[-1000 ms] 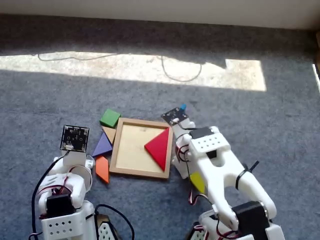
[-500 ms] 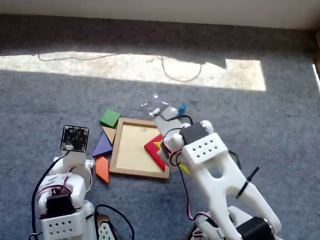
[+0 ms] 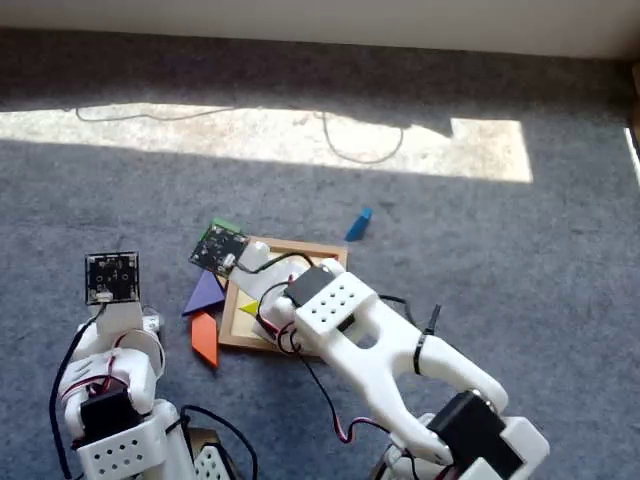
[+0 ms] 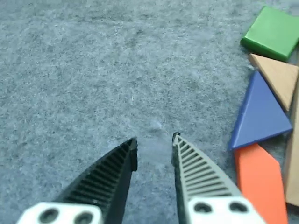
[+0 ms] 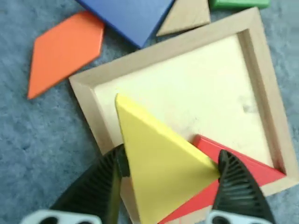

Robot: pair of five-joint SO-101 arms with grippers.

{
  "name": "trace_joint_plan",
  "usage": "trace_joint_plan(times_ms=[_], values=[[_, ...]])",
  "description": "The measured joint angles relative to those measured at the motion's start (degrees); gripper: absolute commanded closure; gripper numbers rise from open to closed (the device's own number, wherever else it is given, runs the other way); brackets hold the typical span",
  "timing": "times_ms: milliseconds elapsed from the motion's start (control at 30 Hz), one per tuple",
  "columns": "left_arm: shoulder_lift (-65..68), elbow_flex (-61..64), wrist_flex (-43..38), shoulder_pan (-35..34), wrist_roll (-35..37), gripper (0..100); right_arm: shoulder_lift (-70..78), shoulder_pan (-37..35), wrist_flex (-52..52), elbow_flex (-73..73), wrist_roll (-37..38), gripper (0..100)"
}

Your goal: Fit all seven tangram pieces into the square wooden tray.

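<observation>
The square wooden tray (image 5: 173,44) lies on the grey carpet with a red triangle (image 5: 233,172) inside, against one corner. My right gripper (image 5: 170,163) is shut on a yellow triangle (image 5: 159,163), which hangs over the tray's floor and partly over the red piece. In the high view the right arm (image 3: 335,310) stretches across the tray (image 3: 290,246), and the yellow triangle (image 3: 248,308) shows at its left side. My left gripper (image 4: 154,140) is open above bare carpet, left of the loose pieces.
Beside the tray's left rim lie a green square (image 4: 271,32), a tan triangle (image 4: 280,79), a blue triangle (image 4: 259,114) and an orange parallelogram (image 4: 259,182). A small blue piece (image 3: 358,224) rests on the carpet beyond the tray's far right corner. Cables trail at the back.
The right arm has swung left from beside the tray's right edge to over the tray, carrying the yellow triangle. The left arm has shifted slightly left.
</observation>
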Motion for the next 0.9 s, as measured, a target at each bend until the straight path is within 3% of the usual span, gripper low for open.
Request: trace_joint_plan(times_ms=[433, 667, 900], values=[[0.0, 0.0, -0.6, -1.6, 0.8, 86, 2.5, -0.4, -4.7, 0.0, 3.3, 79.4], [0.0, 0.0, -0.6, -1.6, 0.8, 86, 2.5, -0.4, -4.7, 0.0, 3.8, 62.5], [0.0, 0.0, -0.6, -1.6, 0.8, 86, 2.5, -0.4, -0.8, -0.4, 4.0, 65.8]])
